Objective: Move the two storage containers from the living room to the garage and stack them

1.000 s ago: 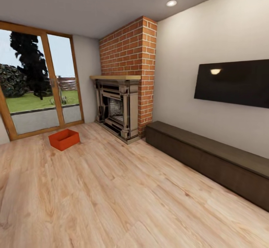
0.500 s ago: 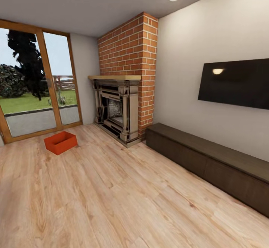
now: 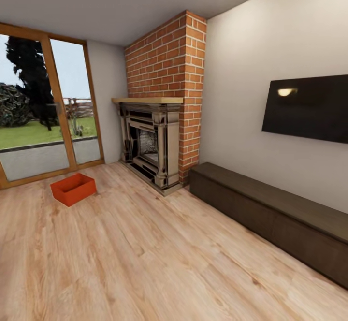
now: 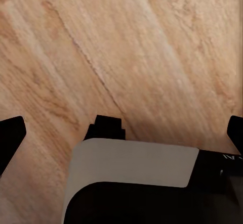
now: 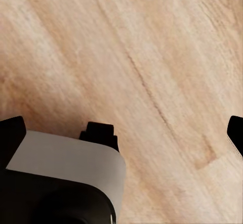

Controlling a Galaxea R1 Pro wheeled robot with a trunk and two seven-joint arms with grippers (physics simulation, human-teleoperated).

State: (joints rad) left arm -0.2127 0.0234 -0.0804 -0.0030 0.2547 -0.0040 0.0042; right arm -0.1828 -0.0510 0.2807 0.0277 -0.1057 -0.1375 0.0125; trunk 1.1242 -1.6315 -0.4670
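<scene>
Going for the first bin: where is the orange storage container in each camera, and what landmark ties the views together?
Head view: storage container at lower left on the wood plank floor, in front of the glass door, left of the fireplace.
Left wrist view: looks down at wood plank floor.
Right wrist view: looks down at wood plank floor.
Shared landmark: the wood plank floor.

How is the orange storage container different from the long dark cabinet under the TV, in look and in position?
The storage container is small, bright red-orange and open on top; the cabinet is long, low, dark brown and closed. The storage container stands free on the wood floor near the glass door; the cabinet runs along the white wall below the TV. Both rest on the same floor.
</scene>
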